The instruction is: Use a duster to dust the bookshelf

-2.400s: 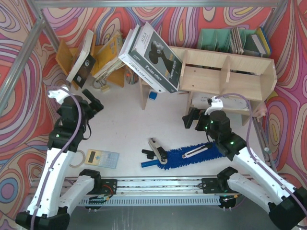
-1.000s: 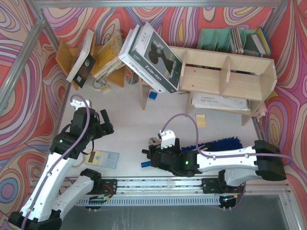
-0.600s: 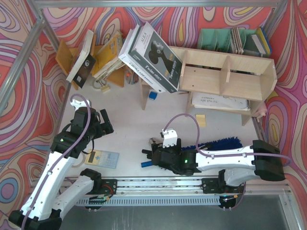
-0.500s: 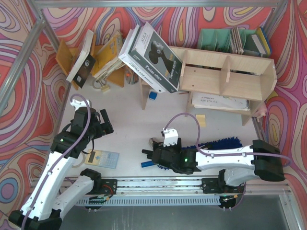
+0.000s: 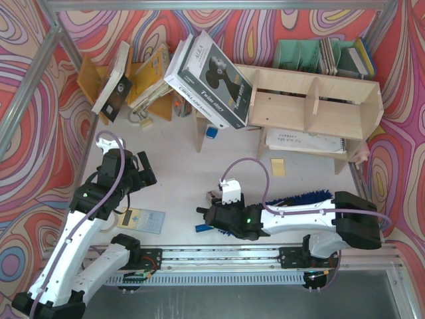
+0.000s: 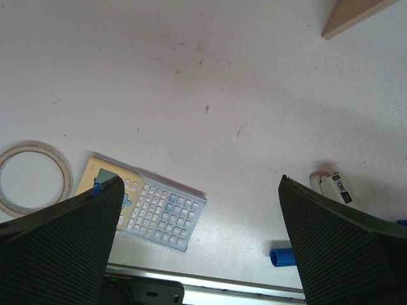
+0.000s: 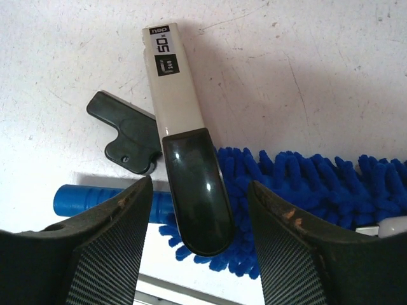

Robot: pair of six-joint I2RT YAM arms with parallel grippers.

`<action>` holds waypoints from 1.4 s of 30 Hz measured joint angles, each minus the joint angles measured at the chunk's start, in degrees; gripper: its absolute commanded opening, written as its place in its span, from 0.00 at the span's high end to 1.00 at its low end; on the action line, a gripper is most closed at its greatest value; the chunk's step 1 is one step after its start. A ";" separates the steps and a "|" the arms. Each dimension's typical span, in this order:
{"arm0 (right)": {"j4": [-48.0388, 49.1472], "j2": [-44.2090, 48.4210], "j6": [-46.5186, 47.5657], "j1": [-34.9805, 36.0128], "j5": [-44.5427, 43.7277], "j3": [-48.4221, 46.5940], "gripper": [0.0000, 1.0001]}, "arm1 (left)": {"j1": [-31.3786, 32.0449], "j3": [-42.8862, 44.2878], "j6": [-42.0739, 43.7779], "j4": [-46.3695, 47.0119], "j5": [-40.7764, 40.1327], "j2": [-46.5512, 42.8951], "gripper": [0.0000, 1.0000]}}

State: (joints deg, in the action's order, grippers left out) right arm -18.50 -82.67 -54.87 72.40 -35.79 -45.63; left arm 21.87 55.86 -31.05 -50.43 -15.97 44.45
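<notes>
We find the right gripper (image 7: 198,189) low over the table, its 2 fingers (image 7: 105,254) spread wide and gripping nothing. Between them lies a cream-and-black hand tool (image 7: 181,146), resting across the duster (image 7: 305,184) where the blue fluff meets the handle — the handle pokes out past 1 finger, the fluff past the other. The bookshelf (image 5: 312,106) stands well away, off to the gripper's side. The left gripper (image 6: 200,184) hangs apart, wider open and empty — a calculator (image 6: 149,206) and a tape ring (image 6: 38,147) lie by 1 finger.
</notes>
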 measured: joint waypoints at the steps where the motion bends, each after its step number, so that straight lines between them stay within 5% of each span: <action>1: -0.02 -0.52 0.02 -0.04 0.09 -0.35 0.43 | 0.00 -0.02 0.00 0.00 0.00 -0.11 0.01; 13: 0.00 -3.87 0.52 -0.11 1.22 -2.21 0.71 | 0.00 -0.04 -0.02 0.00 -0.33 -0.20 0.01; 28: 0.15 -3.98 0.44 -0.37 1.03 -2.21 0.87 | 0.00 -0.04 -0.02 -0.02 -0.42 -0.17 0.01; 42: 0.79 -3.32 -0.66 -0.15 -2.10 -1.86 0.91 | 0.00 -0.04 -0.07 -0.02 -1.05 0.04 0.02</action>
State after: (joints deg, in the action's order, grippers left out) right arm -17.72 -86.00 -55.53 72.25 -37.89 -47.48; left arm 21.87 55.81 -31.11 -50.46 -17.02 44.49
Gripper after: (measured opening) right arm 0.365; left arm 0.985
